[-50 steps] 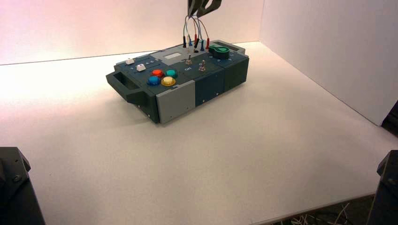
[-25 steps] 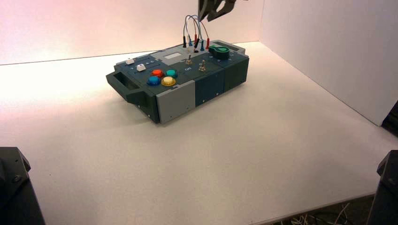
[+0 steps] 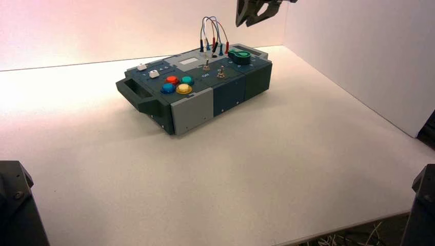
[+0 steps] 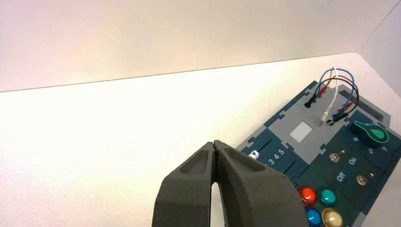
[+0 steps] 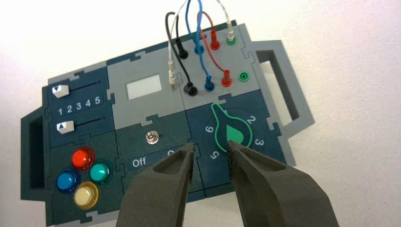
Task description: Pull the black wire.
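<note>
Now hovering above the right end of the box [image 3: 197,77] with the right gripper [image 5: 210,149] — jaws spread wide, holding nothing, well apart from the leads. Waiting off to the left with the left gripper [image 4: 214,142], closed.

Among the sockets on the light grey panel [image 5: 118,94], arching with the black wire [image 5: 170,33] from a black plug [image 5: 182,52] in the far row to a black plug tilted [image 5: 188,87] in the near row — leaning right beside a black socket [image 5: 193,91], its hole showing. Close by, hanging with a white plug [image 5: 171,75] out of any socket. Pointing toward the sockets with the green knob [image 5: 231,130]; resting at the "1" end with both white sliders [image 5: 61,91].
</note>
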